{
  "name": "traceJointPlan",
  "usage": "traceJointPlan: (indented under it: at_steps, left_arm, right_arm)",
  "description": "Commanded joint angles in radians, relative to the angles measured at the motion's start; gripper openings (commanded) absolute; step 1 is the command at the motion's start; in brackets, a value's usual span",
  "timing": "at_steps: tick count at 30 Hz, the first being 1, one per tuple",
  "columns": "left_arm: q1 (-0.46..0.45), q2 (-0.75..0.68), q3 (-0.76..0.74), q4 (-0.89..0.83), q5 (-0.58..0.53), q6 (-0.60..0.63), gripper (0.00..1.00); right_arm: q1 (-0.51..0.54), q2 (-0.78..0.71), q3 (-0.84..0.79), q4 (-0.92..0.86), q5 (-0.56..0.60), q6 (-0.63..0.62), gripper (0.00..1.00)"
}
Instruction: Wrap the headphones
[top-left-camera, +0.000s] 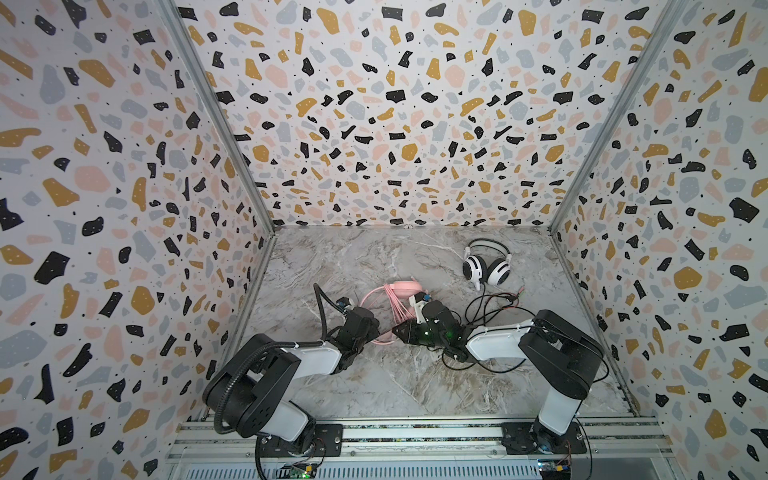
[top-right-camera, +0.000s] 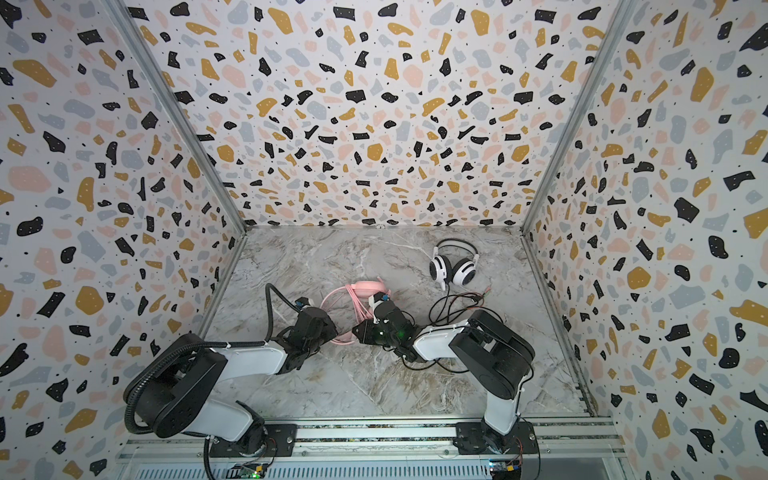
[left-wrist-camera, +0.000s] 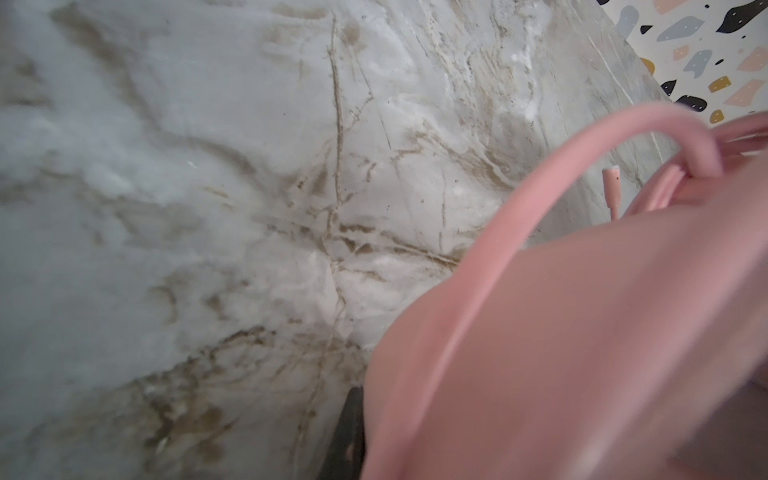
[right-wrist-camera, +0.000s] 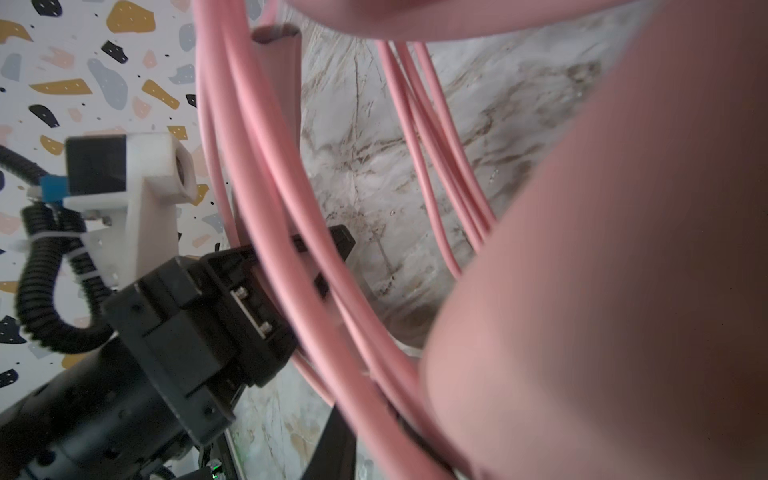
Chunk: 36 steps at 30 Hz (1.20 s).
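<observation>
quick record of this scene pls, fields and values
surface: marble table
pink headphones: centre, between both arms
pink cable: gathered in several loops
left gripper: shut on pink headphones' band
right gripper: apparently shut on pink cable
white and black headphones: far right, untouched
black cable: loose on table, unwrapped

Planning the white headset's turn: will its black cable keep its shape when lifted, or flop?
Likely floppy: the black cable lies in loose, irregular loops on the marble table. It looks thin, so probably light. Its plugs may drag or snag.
</observation>
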Motion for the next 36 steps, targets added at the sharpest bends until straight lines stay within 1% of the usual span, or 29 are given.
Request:
traceJointPlan:
  at_steps: [1, 3, 7, 10, 12, 14, 15, 18, 21, 26, 29, 32, 36]
  left_arm:
    - [-0.076, -0.039, -0.032, -0.012, 0.19, 0.047, 0.03]
    - [-0.076, -0.061, -0.038, -0.025, 0.189, 0.061, 0.03]
    - [-0.076, -0.078, -0.045, -0.03, 0.231, 0.074, 0.03]
    - [-0.075, -0.103, -0.018, -0.091, 0.214, 0.082, 0.03]
    - [-0.074, -0.12, -0.009, -0.1, 0.214, 0.082, 0.03]
    - [-0.064, -0.124, 0.003, -0.103, 0.233, 0.082, 0.04]
    - [-0.055, -0.121, 0.014, -0.107, 0.249, 0.108, 0.03]
    - [-0.032, -0.119, 0.04, -0.121, 0.27, 0.128, 0.03]
    - [-0.006, -0.119, 0.051, -0.163, 0.274, 0.149, 0.04]
    - [0.054, -0.106, 0.076, -0.195, 0.297, 0.191, 0.04]
    - [0.072, -0.1, 0.101, -0.219, 0.288, 0.215, 0.04]
    - [0.099, -0.091, 0.126, -0.237, 0.303, 0.231, 0.04]
    - [0.105, -0.094, 0.151, -0.246, 0.309, 0.231, 0.04]
  right_arm:
    - [-0.005, 0.008, 0.033, 0.207, 0.124, 0.014, 0.0]
    - [-0.003, 0.02, 0.033, 0.205, 0.134, -0.002, 0.0]
    - [-0.001, 0.032, 0.006, 0.25, 0.164, -0.043, 0.0]
    - [0.024, 0.028, -0.008, 0.245, 0.207, -0.119, 0.0]
    - [0.045, 0.02, -0.028, 0.246, 0.244, -0.169, 0.0]
    - [0.068, 0.015, -0.05, 0.255, 0.285, -0.231, 0.0]
    - [0.076, 0.013, -0.055, 0.246, 0.302, -0.255, 0.0]
    - [0.1, 0.013, -0.076, 0.232, 0.329, -0.321, 0.0]
    - [0.116, 0.004, -0.074, 0.166, 0.337, -0.367, 0.0]
    - [0.136, 0.001, 0.016, -0.09, 0.329, -0.466, 0.02]
    - [0.136, -0.022, 0.03, -0.169, 0.298, -0.488, 0.03]
    - [0.136, -0.045, 0.059, -0.282, 0.287, -0.513, 0.04]
    - [0.132, 0.019, 0.18, -0.493, 0.331, -0.563, 0.05]
